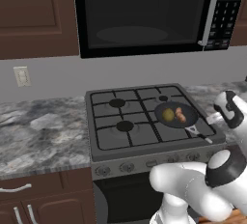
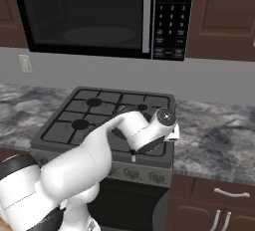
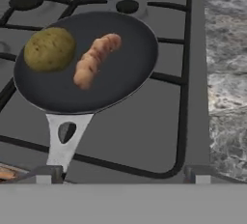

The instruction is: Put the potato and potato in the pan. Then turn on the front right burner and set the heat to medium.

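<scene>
Across the upper left of the hand view both potatoes, round (image 3: 49, 49) and elongated (image 3: 95, 60), are lodged in the pan (image 3: 125, 76); with fingers released and empty, the front-right burner knob is best approached squarely.

A black microwave (image 1: 144, 13) hangs between dark brown cabinets (image 1: 34, 15) above a grey wall (image 1: 53, 76) with 1 outlet (image 1: 21, 76); marbled grey countertop (image 1: 38, 131) flanks the stove (image 1: 135, 121).

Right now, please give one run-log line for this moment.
round potato: in pan | long potato: in pan | gripper: open | burner knob: untouched
</scene>
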Robot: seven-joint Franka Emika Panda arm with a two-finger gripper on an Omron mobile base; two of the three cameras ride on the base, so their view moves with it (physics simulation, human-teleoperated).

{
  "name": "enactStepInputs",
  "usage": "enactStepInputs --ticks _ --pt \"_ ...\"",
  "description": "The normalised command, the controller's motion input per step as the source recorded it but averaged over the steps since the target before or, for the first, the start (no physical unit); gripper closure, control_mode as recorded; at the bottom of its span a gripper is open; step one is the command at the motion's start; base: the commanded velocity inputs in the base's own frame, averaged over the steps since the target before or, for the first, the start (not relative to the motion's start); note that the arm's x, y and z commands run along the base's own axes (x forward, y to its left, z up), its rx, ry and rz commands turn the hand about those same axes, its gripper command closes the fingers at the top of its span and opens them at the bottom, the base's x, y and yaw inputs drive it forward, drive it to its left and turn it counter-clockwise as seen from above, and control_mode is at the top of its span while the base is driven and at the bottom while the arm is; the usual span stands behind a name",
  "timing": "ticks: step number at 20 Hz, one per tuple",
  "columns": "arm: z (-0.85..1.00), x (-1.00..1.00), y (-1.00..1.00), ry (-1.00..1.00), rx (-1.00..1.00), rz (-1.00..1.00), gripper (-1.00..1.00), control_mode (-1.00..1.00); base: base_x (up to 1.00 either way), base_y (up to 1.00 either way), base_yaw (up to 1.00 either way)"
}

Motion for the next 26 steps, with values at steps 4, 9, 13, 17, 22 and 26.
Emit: enactStepInputs --ticks 4,9,13,17,22,26 --pt "-0.23 -0.17 -0.36 -0.45 0.09 0.0 -1.0 -1.0 0.0 0.0 0.0" --pt "-0.45 -0.15 -0.03 -0.49 0.05 0.01 -1.0 -1.0 0.0 0.0 0.0" --pt "-0.49 -0.1 0.0 -0.45 0.0 0.0 -1.0 -1.0 0.0 0.0 0.0" --pt "-0.26 -0.17 0.0 -0.43 0.0 0.01 -1.0 -1.0 0.0 0.0 0.0" --pt "0.0 -0.5 0.0 -0.3 0.0 0.0 -1.0 -1.0 0.0 0.0 0.0" --pt "0.05 -0.61 0.0 -0.11 0.02 0.0 -1.0 -1.0 0.0 0.0 0.0"
